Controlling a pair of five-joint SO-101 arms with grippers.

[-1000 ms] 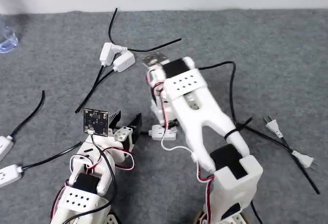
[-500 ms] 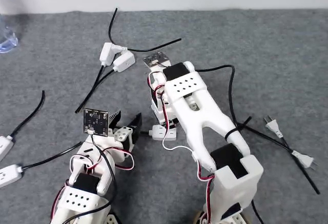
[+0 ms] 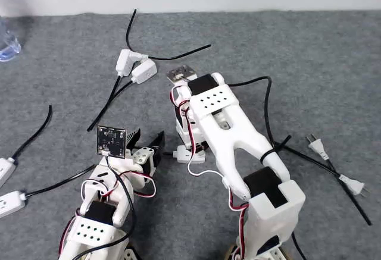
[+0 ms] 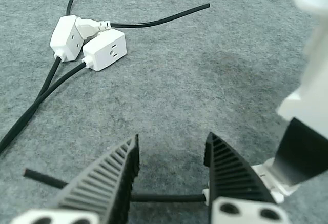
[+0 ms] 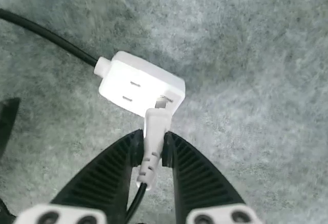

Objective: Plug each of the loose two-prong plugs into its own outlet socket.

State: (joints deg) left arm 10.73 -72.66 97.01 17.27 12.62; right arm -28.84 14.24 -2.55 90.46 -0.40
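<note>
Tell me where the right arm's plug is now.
Right wrist view: the two-prong plug sits pinched in the right gripper, its prongs at the white outlet socket lying on the grey mat beside the left gripper.

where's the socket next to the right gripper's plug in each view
High view: socket between left gripper and right gripper.
Left wrist view: socket beyond the left gripper, partly behind the right gripper.
Right wrist view: socket at the tip of the plug in the right gripper.
Shared landmark: right gripper, beside the socket in all three.
</note>
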